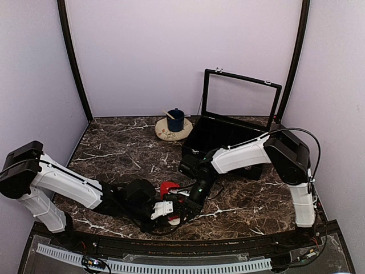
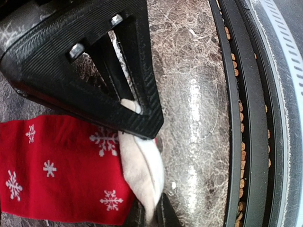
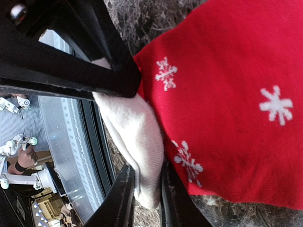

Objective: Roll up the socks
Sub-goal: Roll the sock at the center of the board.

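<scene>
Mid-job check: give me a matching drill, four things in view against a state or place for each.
Things:
1 red sock
2 blue cup
3 box lid
4 cream plate

States:
a stands raised open
b lies under the cup
c has white snowflakes
d stands on the plate

Pairs: 1-c, 2-d, 3-a, 4-b

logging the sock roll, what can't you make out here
Top view: most of the red sock, under the left arm and right arm.
Wrist views: its far end, cut by frame edges.
Right wrist view: whether the jaws grip the white cuff; a black finger covers the contact.
A second sock: in no view.
</scene>
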Controlling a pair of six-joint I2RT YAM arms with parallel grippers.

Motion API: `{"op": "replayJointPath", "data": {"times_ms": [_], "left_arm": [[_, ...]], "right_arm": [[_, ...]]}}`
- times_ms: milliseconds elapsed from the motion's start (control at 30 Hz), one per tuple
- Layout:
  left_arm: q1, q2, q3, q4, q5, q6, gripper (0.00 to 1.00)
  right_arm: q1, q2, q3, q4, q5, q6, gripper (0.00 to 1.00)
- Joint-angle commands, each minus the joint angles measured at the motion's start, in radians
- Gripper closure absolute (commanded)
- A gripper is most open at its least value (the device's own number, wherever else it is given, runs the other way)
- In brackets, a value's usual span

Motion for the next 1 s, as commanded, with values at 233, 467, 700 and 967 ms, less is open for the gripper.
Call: {"op": "replayJointPath", "data": {"times_ms": [233, 467, 700, 967], "left_arm": [[0.031, 0.020, 0.002, -0.068, 0.051, -0.138, 1.00], [0.055, 0.038, -0.004, -0.069, 0.087, -0.196, 1.00], [0.104, 0.034, -0.032, -0.042, 0.140, -0.251, 1.00], [0.151, 0.028, -0.055, -0.018, 0.224, -0.277, 1.00]], "right_arm": [[-0.027, -0.038, -0.060, 0.102, 0.036, 0.060, 0.77], [-0.046, -0.074, -0.107, 0.174, 0.022, 0.106, 0.73], [-0.073, -0.105, -0.134, 0.232, 0.017, 0.147, 0.73], [-0.092, -0.129, -0.156, 0.272, 0.044, 0.170, 0.73]]}}
